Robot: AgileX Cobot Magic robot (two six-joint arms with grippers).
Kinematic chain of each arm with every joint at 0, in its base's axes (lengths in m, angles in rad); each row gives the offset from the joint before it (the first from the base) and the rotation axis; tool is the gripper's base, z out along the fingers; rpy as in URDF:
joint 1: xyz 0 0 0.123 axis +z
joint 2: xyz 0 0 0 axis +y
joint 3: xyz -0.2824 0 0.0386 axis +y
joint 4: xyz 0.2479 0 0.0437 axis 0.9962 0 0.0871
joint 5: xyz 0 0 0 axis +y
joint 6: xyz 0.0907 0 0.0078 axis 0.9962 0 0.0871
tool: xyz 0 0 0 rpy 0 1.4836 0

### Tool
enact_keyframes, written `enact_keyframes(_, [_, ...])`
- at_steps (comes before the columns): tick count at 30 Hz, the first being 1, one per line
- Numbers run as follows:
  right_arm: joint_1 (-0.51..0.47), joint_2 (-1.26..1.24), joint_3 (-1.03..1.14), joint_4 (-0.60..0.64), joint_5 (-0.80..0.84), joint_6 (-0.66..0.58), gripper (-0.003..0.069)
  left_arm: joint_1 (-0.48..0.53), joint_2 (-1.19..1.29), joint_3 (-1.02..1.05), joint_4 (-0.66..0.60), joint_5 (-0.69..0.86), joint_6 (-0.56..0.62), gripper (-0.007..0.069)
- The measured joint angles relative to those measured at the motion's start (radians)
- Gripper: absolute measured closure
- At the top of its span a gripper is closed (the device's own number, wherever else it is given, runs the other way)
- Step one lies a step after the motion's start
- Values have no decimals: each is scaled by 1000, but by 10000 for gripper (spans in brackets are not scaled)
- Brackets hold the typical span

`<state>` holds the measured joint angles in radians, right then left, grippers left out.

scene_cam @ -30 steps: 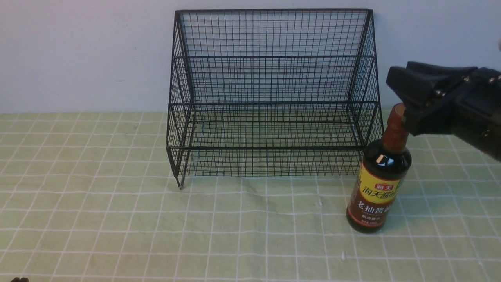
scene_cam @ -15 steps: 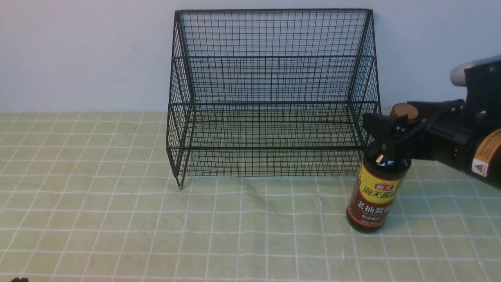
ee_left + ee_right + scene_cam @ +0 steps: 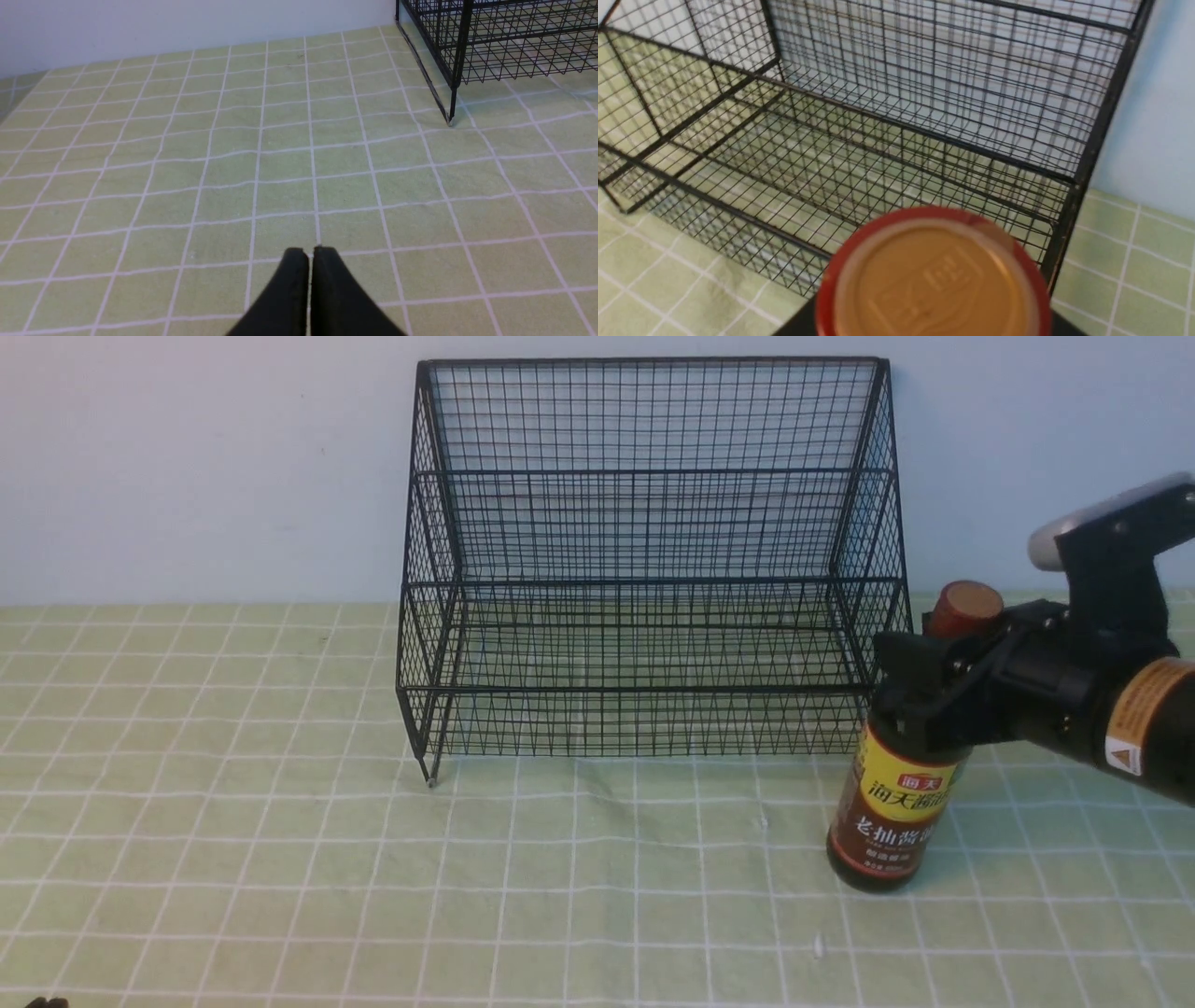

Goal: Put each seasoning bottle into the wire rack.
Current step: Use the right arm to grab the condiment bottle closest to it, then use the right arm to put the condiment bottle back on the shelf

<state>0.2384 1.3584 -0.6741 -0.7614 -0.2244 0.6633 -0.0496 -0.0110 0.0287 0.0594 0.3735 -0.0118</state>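
Note:
The seasoning bottle (image 3: 892,803) stands upright on the green checked cloth, just in front of the wire rack's (image 3: 653,579) right front corner. It is dark glass with a yellow and dark red label and a reddish-brown cap (image 3: 934,280). My right gripper (image 3: 920,695) comes in from the right and is closed round the bottle's neck and shoulder, below the cap. In the right wrist view the cap fills the near edge and hides the fingers. My left gripper (image 3: 310,254) hangs shut and empty over bare cloth, far left of the rack (image 3: 467,46).
The rack's two mesh steps (image 3: 878,140) hold nothing. Its tall grid back stands against the pale wall. The green cloth (image 3: 280,849) spreads to the left and in front of the rack.
My right gripper dropped from beside the cap to the bottle's neck and shoulder and closed round it. The bottle's base has stayed where it was.

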Motion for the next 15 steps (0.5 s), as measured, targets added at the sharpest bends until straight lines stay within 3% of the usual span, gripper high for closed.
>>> enact_keyframes(12, [1,-214,-67,-86,59,134,393,0,0,0,0,1,0,631])
enact_keyframes(15, [1,-230,-160,-188,41,230,393,0,0,0,0,1,0,631])
